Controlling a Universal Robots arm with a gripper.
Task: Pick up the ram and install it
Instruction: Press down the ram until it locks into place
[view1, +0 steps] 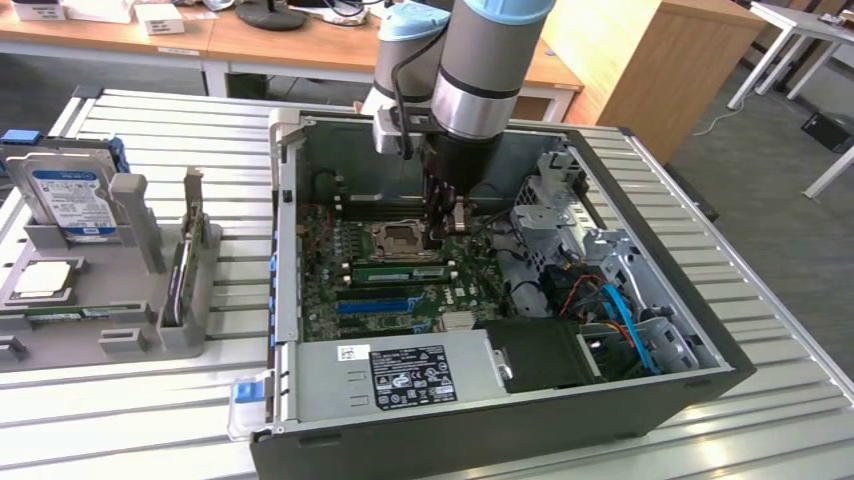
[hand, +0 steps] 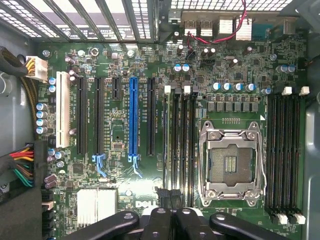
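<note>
Both fingers (hand: 167, 220) are closed together, low inside the open computer case (view1: 641, 400) above the motherboard (hand: 240, 65), and I see the ram (view1: 394, 271) seated on edge among the memory slots (hand: 185, 145) beside the CPU socket (hand: 231, 162), near them.

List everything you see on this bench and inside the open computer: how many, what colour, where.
open black computer case: one, on slatted metal table
green motherboard: one, on case floor
silver processor socket: one, empty, between black memory slots
long blue expansion slot: one, among black slots
thin green ram stick: one, along a slot beside the socket
silver power supply: one, case's near end
blue-labelled hard drive: one, in grey holder, exterior view's left
black gripper: one, shut, over the motherboard
</note>
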